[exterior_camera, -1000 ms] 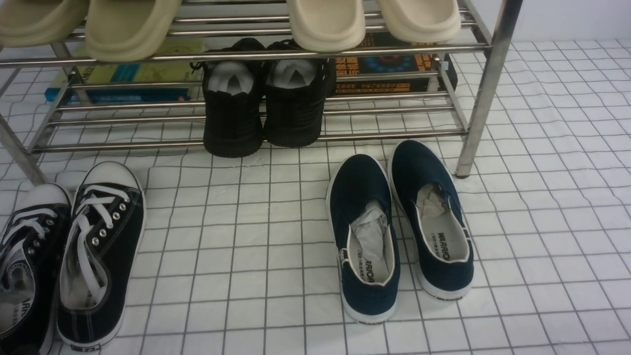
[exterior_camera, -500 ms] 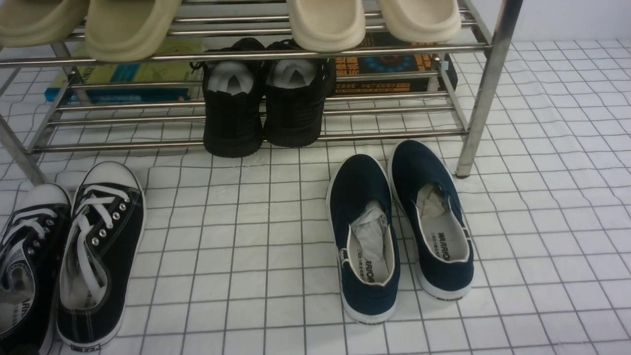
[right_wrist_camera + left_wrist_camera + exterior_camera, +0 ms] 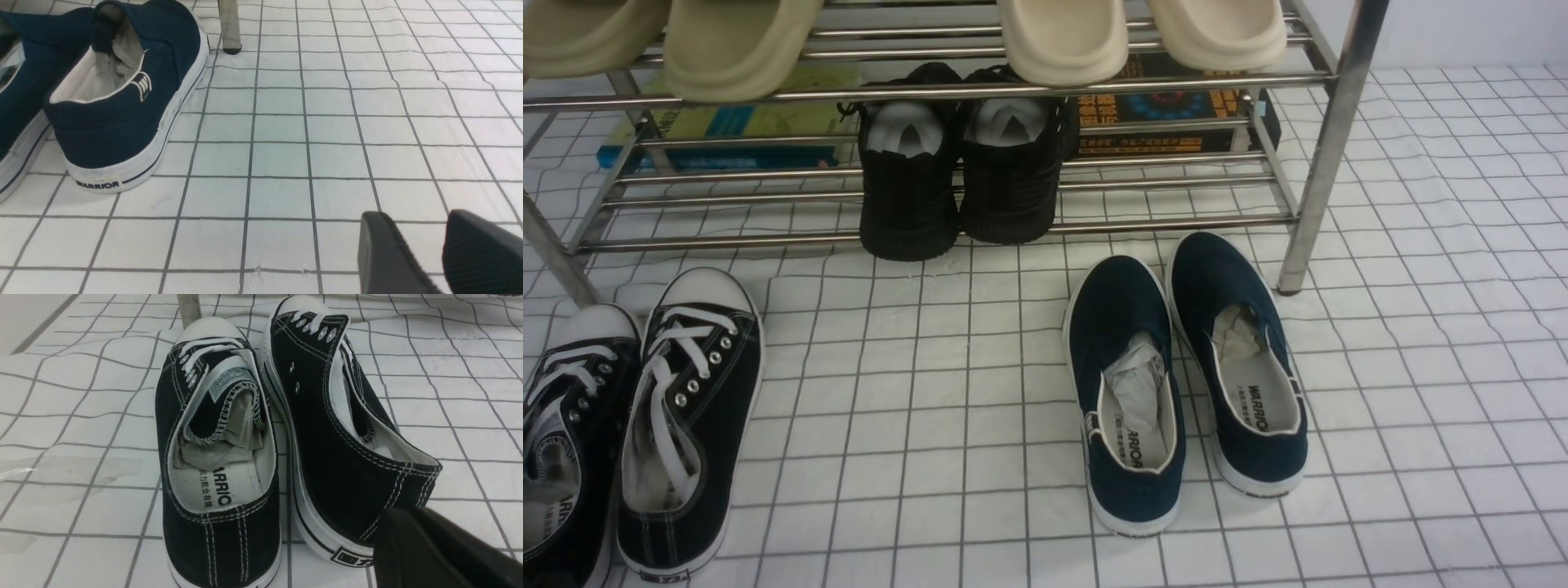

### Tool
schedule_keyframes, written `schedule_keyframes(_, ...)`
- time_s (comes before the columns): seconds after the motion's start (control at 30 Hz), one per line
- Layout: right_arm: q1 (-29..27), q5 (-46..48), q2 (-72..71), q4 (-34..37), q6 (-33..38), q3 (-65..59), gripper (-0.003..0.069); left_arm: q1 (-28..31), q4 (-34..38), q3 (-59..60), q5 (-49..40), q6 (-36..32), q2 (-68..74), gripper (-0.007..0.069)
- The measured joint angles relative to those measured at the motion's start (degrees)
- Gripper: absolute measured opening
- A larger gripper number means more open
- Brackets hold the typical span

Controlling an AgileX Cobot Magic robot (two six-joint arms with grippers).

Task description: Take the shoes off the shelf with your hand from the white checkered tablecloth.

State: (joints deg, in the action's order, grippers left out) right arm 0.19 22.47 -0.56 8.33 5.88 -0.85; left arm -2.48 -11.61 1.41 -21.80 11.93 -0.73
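The shoes, two black canvas sneakers with white laces, lie side by side on the white checkered tablecloth (image 3: 1421,327) at the front left: one sneaker (image 3: 698,384) and its mate (image 3: 568,408). From the left wrist the mate (image 3: 216,465) sits flat and the other sneaker (image 3: 339,449) leans over. My left gripper (image 3: 399,514) is at that leaning sneaker's heel, jaws pressed together just short of the heel's back edge. The shelf (image 3: 1045,86) stands behind. My right gripper (image 3: 416,216) hangs open over bare cloth, apart from everything. Neither gripper shows in the front view.
Navy slip-ons (image 3: 1127,392) sit on the cloth by the shelf's right leg (image 3: 1327,155). All-black knit shoes (image 3: 956,180) stand on the lower tier and beige slippers (image 3: 1062,37) on the upper. Books (image 3: 1168,110) lie under the shelf.
The far-left sneaker has shifted very slightly. Nothing else has visibly moved.
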Motion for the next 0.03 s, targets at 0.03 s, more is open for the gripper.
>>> schedule_keyframes(0.03,0.0,0.0,0.0,0.0,0.0,0.0,0.0238,0.0,0.0,0.0,0.0,0.0,0.0,0.0053)
